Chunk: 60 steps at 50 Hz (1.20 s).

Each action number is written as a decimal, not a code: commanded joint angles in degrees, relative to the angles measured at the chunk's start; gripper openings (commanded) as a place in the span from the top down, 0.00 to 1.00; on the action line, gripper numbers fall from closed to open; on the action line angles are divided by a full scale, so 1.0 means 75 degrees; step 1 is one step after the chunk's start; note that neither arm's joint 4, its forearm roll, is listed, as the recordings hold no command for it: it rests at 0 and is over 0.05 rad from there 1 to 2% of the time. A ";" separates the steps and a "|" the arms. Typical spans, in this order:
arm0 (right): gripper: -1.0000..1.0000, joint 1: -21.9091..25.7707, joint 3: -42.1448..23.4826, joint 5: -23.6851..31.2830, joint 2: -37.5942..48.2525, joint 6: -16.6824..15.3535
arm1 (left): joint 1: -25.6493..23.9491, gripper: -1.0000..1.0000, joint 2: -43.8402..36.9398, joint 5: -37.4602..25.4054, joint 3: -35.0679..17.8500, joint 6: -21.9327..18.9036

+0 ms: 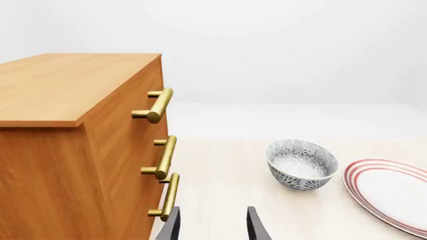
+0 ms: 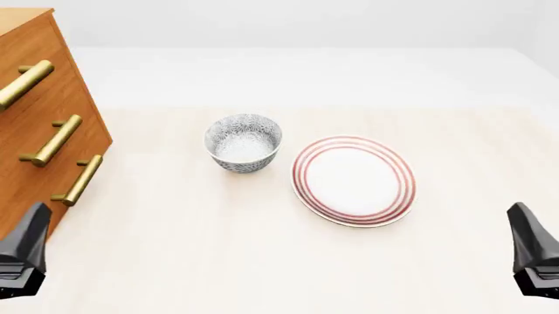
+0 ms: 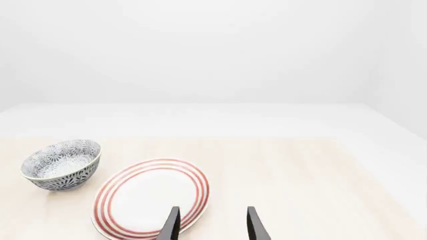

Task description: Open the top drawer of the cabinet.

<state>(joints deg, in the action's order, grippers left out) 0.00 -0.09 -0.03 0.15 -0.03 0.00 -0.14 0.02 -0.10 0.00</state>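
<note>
The orange-brown cabinet (image 2: 35, 131) stands at the table's far left, and it also fills one side of the left wrist view (image 1: 67, 150). Its top drawer (image 1: 127, 100) is flush with the front, its brass bar handle (image 1: 157, 105) (image 2: 23, 84) above two like handles. My left gripper (image 1: 213, 227) is open with nothing between its fingers, low and near the bottom handle (image 1: 167, 197); it shows as a dark shape in the front view (image 2: 22, 252). My right gripper (image 3: 213, 227) (image 2: 535, 252) is open too, at the near right, close to the plate's edge.
A grey patterned bowl (image 2: 243, 142) (image 1: 301, 164) (image 3: 61, 164) sits mid-table. A white plate with red rings (image 2: 353, 180) (image 3: 152, 198) (image 1: 390, 192) lies beside it on the right.
</note>
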 commanded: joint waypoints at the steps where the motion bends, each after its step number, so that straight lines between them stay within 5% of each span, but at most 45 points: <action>1: 0.00 0.0002 -0.0018 -0.0002 0.0022 -0.0010 | -0.0003 0.00 -0.0016 -0.0005 -0.0024 0.0001; 35: 0.00 0.0003 -0.0021 0.0017 0.0005 -0.0011 | -0.0094 0.00 0.0016 0.0112 -0.0047 -0.0063; 60: 0.00 0.0004 -0.0021 0.0017 0.0005 -0.0012 | -0.0092 0.00 -0.0913 0.0198 -0.0417 -0.1440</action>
<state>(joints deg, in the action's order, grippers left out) 0.04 -0.28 0.14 0.16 -0.13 -0.28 -3.11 0.44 -2.06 -6.83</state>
